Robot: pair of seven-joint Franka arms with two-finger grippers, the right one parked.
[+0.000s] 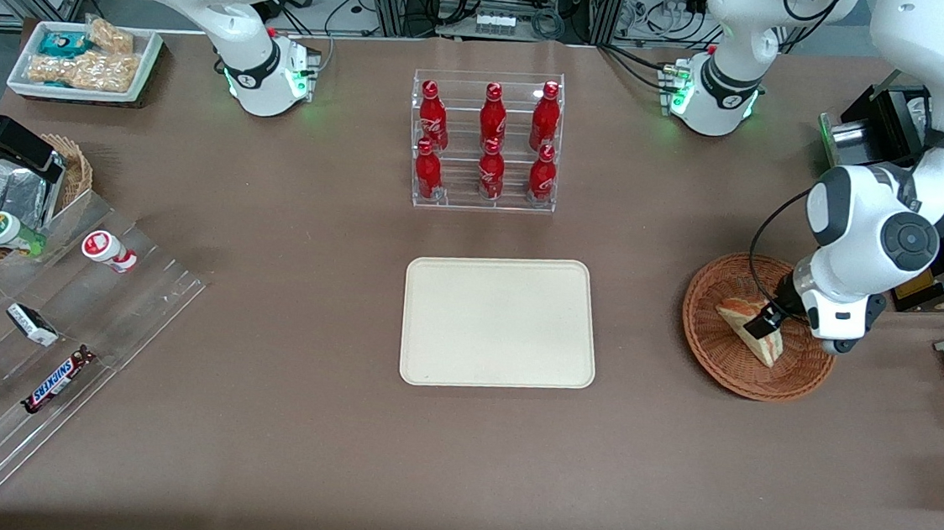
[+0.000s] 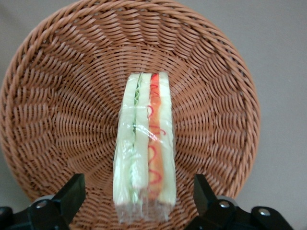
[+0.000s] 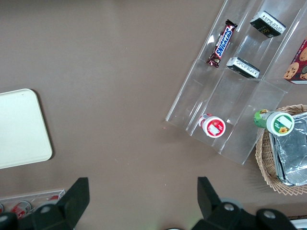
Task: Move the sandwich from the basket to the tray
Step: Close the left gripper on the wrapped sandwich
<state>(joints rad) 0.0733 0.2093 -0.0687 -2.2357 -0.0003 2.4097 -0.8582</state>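
- Brown cloth covered the table (image 1: 268,283) in the front view. The tray (image 1: 499,322) lay bare at its middle, nearer the camera than a clear rack of red bottles (image 1: 486,141). Toward the working arm's end sat the basket (image 1: 758,325) with the sandwich (image 1: 749,327) in it, the gripper (image 1: 764,320) low over the wedge.
- From the left wrist, the sandwich (image 2: 144,146) stood on edge in the basket (image 2: 62,96), its green and red filling facing the camera. The gripper (image 2: 139,201) was spread wide, one finger (image 2: 72,194) on either side of the wrap, neither touching it.
- From the right wrist, a tray corner (image 3: 21,127) showed, and a Snickers bar (image 3: 222,43) on clear steps.
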